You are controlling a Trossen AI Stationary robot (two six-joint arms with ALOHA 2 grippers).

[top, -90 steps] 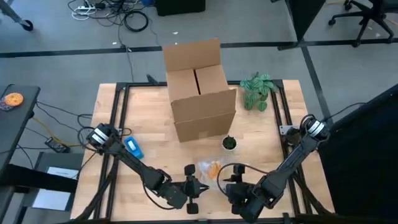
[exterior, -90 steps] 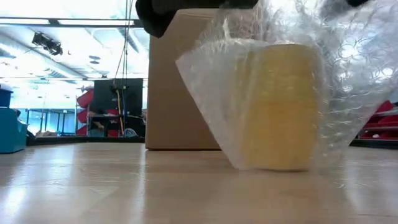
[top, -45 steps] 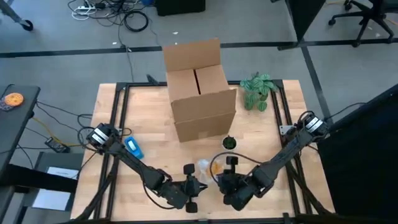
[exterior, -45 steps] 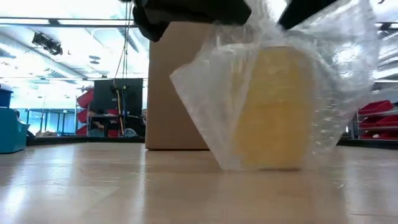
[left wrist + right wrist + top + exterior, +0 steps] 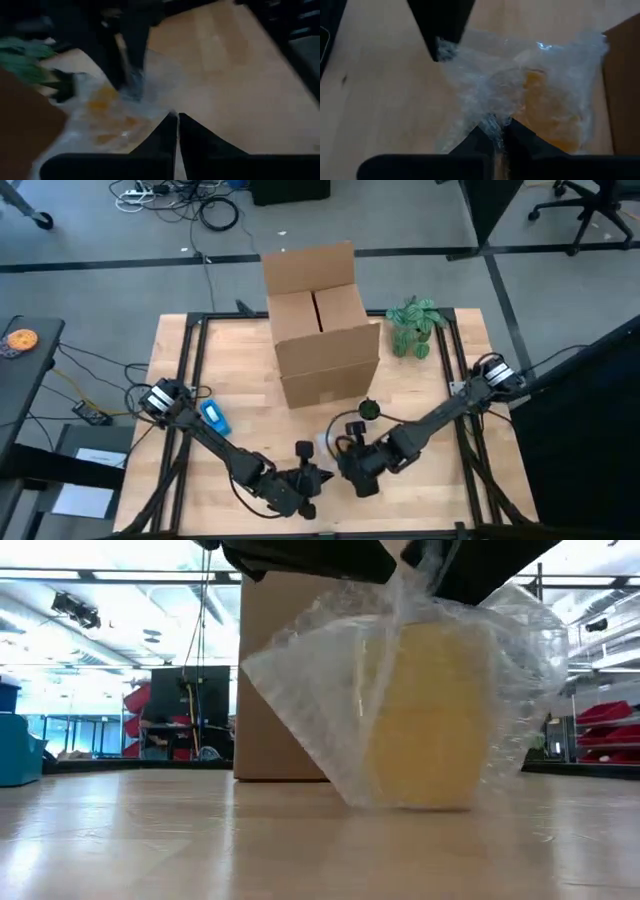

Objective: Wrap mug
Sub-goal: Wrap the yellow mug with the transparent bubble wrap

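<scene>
A yellow mug (image 5: 425, 720) stands on its base on the table near the front edge, inside a sheet of clear bubble wrap (image 5: 310, 690). In the high view the bundle (image 5: 338, 446) lies between my two grippers. My left gripper (image 5: 312, 477) sits at its near left, shut on a corner of the wrap. My right gripper (image 5: 352, 467) is just right of it, shut on a gathered part of the wrap above the mug (image 5: 540, 100). My left gripper pinches a corner of the bubble wrap (image 5: 443, 48) between its two fingers, at the sheet's left end. It comes in low from the table's left side. The corner is held up off the table. My right gripper pinches a bunched fold of the bubble wrap (image 5: 496, 124) between its two fingers, several layers together. It comes from the far right, slanting down. The wrap runs taut from the fingers over the mug, which rests on the table.
An open cardboard box (image 5: 320, 320) stands at the far middle of the table, a green plant (image 5: 412, 325) to its right. A small dark pot (image 5: 369, 409) sits just beyond the mug. A blue object (image 5: 214, 416) lies at the left.
My right gripper has gone toward the table's left and a little toward the far edge, drawing its part of the wrap across the top of the mug. The wrap now folds over the mug toward the left. My left gripper has kept its hold.
</scene>
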